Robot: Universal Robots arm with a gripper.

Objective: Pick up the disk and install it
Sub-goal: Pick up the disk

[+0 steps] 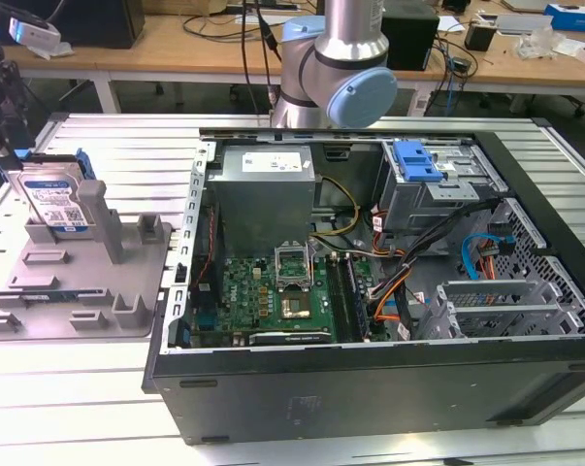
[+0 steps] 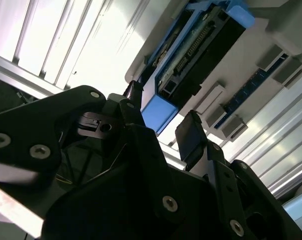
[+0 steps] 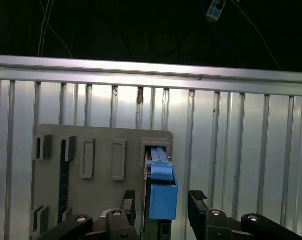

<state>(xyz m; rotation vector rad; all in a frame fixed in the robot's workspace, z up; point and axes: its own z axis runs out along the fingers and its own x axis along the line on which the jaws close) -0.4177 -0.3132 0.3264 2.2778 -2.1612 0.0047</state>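
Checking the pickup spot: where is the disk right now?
At the exterior view's left, the disk stands on edge in the grey fixture, left of the open computer case.

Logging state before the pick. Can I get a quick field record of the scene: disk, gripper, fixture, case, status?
disk: stands upright in the grey fixture, at the exterior view's left, blue rails on
gripper: open, jaws on either side of the disk's blue rail end, a gap on each side
computer case: lies on its side, open, at the exterior view's right
drive cage: grey metal with a blue tab, inside the case
status: disk not yet gripped or installed
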